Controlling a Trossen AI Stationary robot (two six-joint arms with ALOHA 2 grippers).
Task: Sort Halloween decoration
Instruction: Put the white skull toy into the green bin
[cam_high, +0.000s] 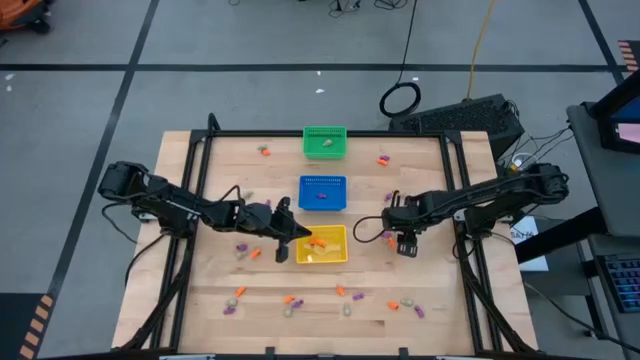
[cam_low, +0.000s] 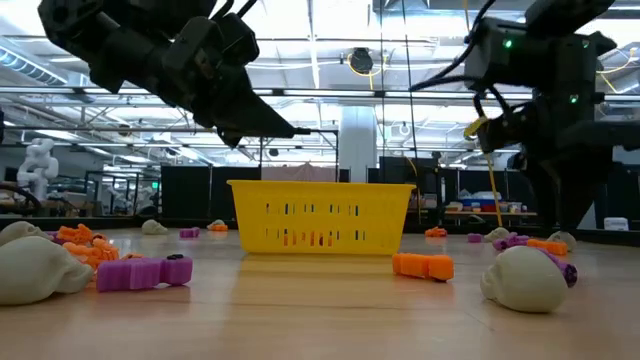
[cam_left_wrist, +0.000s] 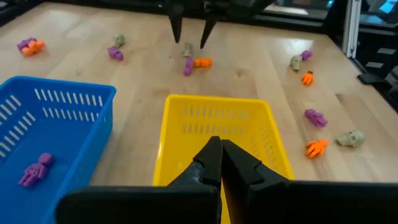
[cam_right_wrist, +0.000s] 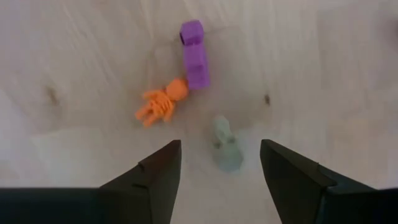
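Observation:
Small orange, purple and pale trinkets lie scattered on the wooden table (cam_high: 200, 290). My left gripper (cam_left_wrist: 219, 163) hovers shut over the left side of the yellow basket (cam_left_wrist: 217, 121); nothing shows between its fingers. My right gripper (cam_right_wrist: 221, 165) is open and points down at the table right of that basket. Its fingers stand on either side of a pale figurine (cam_right_wrist: 225, 148) without touching it. An orange skeleton (cam_right_wrist: 160, 104) and a purple piece (cam_right_wrist: 194, 55) lie just beyond. The left wrist view shows the same three trinkets under the right gripper (cam_left_wrist: 189, 31).
The blue basket (cam_high: 322, 192) holds a purple trinket (cam_left_wrist: 34, 171), and the green basket (cam_high: 325, 141) sits at the far edge. An orange piece (cam_high: 318, 242) lies in the yellow basket. More trinkets line the near edge (cam_high: 345, 298) and both sides.

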